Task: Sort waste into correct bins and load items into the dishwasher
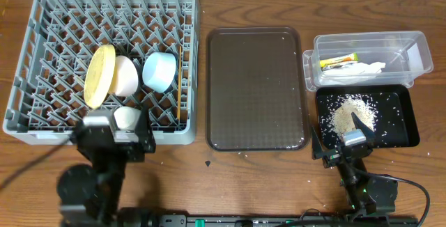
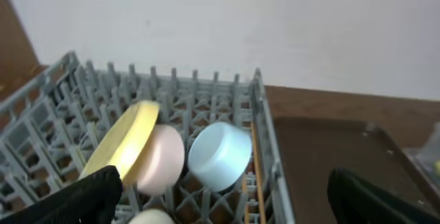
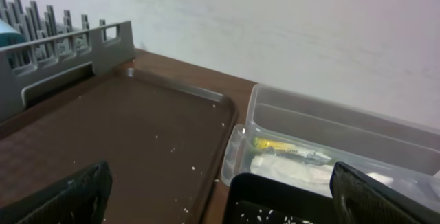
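Overhead looks straight down. My wrists look low toward twelve o'clock: left at the rack [image 2: 62, 107], right at the brown tray [image 3: 124, 141], both shared overhead.

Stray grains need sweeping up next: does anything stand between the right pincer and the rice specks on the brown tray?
Nothing visible does. The right pincer hangs open over the edge of the black tray, and the rice specks lie on the brown tray, along its neighbouring side; only the trays' low rims lie between.

You have a grey lattice rack [image 1: 111, 8] with a yellow plate [image 1: 100, 75], white bowl [image 1: 126, 76] and light blue bowl [image 1: 159, 72]; at its three o'clock, a dark brown tray [image 1: 255, 81].
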